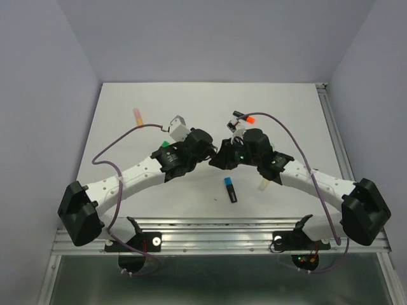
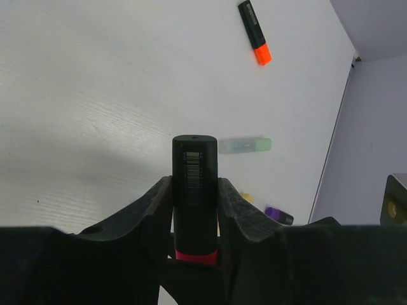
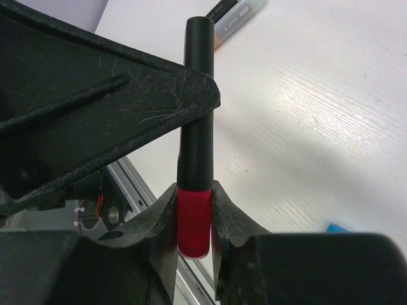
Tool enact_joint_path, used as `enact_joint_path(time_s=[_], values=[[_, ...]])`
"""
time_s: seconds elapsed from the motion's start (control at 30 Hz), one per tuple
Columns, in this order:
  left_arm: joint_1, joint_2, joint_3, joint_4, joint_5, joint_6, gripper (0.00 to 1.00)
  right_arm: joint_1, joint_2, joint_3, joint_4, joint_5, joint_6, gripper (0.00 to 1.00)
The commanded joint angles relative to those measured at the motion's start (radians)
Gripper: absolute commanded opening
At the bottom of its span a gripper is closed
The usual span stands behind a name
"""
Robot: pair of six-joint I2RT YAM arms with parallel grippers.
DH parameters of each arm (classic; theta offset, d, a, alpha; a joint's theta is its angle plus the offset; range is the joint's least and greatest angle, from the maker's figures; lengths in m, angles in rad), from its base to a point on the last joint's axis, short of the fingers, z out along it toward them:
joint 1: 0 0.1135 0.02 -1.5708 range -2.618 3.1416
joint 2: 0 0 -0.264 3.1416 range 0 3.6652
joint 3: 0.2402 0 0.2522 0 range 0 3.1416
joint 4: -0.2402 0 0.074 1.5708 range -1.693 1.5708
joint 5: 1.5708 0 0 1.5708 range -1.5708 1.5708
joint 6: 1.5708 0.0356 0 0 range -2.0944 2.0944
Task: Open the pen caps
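At the top view's centre, the left hand (image 2: 195, 190) pinches a black plastic highlighter barrel (image 2: 194, 159). The right hand (image 3: 194, 197) pinches its blocky pink-red plastic cap (image 3: 193, 229). The long axis lies across the fingers of the right hand.

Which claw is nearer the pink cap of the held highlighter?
Right. The right claw is shut on the pink cap itself; the left claw grips the black barrel beyond it.

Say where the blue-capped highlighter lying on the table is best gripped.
Probably the black barrel, from above, jaws across its width: the highlighter lies flat in the open, and this leaves the blue cap free for pulling.
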Motion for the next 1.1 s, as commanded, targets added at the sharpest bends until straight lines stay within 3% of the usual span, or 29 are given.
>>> enact_joint_path(time_s=[0.0, 0.1, 0.2, 0.4, 0.5, 0.63, 0.7, 0.77, 0.83, 0.87, 0.93, 0.97, 1.0, 1.07], values=[[0.022, 0.024, 0.082, -0.078, -0.22, -0.044, 0.0, 0.014, -0.049, 0.045, -0.028, -0.021, 0.009, 0.01], [0.094, 0.096, 0.122, -0.082, -0.307, -0.032, 0.0, 0.025, -0.101, 0.008, -0.057, -0.065, 0.058, 0.01], [0.296, 0.206, 0.182, -0.011, -0.176, 0.091, 0.0, 0.048, -0.17, -0.079, -0.062, -0.146, 0.108, 0.01], [0.384, 0.272, 0.239, 0.024, -0.241, 0.14, 0.0, 0.118, -0.306, -0.208, -0.104, -0.188, 0.2, 0.01], [0.439, 0.274, 0.231, 0.047, -0.163, 0.19, 0.0, 0.12, -0.375, -0.244, -0.112, -0.147, 0.196, 0.01], [0.439, 0.2, 0.145, 0.124, -0.077, 0.27, 0.0, 0.12, -0.389, -0.207, -0.137, -0.079, 0.167, 0.01], [0.438, 0.131, 0.111, 0.178, 0.029, 0.348, 0.0, 0.118, -0.386, -0.195, -0.131, -0.05, 0.165, 0.01], [0.439, 0.052, 0.046, 0.239, 0.116, 0.388, 0.12, 0.118, -0.377, -0.189, -0.109, -0.01, 0.171, 0.01], [0.438, -0.01, -0.043, 0.291, 0.232, 0.428, 0.32, 0.118, -0.363, -0.183, -0.088, 0.02, 0.187, 0.01], [0.436, -0.066, -0.077, 0.347, 0.266, 0.434, 0.49, 0.118, -0.356, -0.183, -0.044, 0.045, 0.191, 0.01], [0.436, -0.12, -0.163, 0.395, 0.376, 0.446, 0.63, 0.118, -0.334, -0.179, 0.006, 0.07, 0.214, 0.01], [0.432, -0.166, -0.189, 0.432, 0.409, 0.449, 0.79, 0.118, -0.323, -0.173, 0.061, 0.085, 0.219, 0.01], [0.43, -0.189, -0.214, 0.449, 0.464, 0.445, 0.8, 0.118, -0.307, -0.172, 0.088, 0.088, 0.228, 0.01], [0.421, -0.243, -0.277, 0.498, 0.522, 0.434, 0.96, 0.118, -0.279, -0.157, 0.17, 0.084, 0.233, 0.01]])
